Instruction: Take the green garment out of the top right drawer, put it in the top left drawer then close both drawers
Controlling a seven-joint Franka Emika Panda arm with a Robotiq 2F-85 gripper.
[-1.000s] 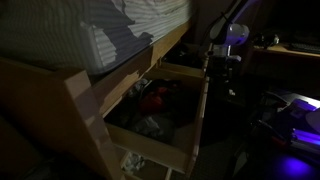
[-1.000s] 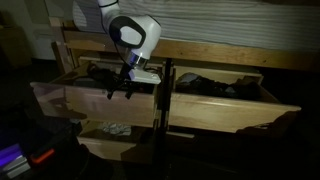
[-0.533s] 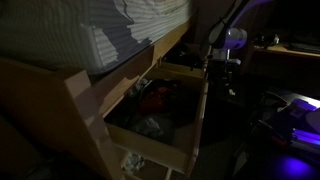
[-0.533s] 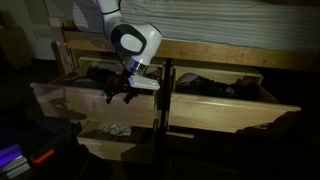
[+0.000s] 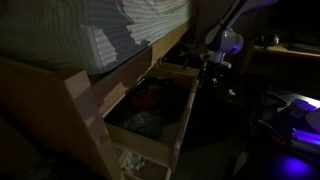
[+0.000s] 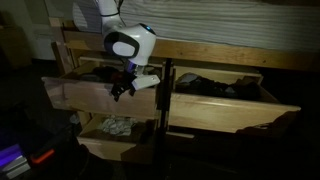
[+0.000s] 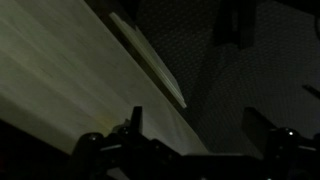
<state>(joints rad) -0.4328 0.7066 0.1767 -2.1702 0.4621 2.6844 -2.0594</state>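
Well, from where I stand the gripper [image 6: 124, 90] hangs at the upper edge of the top left drawer [image 6: 95, 97] front, fingers [image 7: 105, 148] spread wide with nothing between them and pale wood filling the left part of the wrist view, though I cannot tell whether they touch the board. Both drawers are pulled out, the top right drawer [image 6: 235, 108] further than its neighbour, and a lower drawer [image 6: 110, 145] under the left one is also open. Dark clothing [image 6: 205, 84] lies heaped in the right drawer, but the light is too dim to tell its colour.
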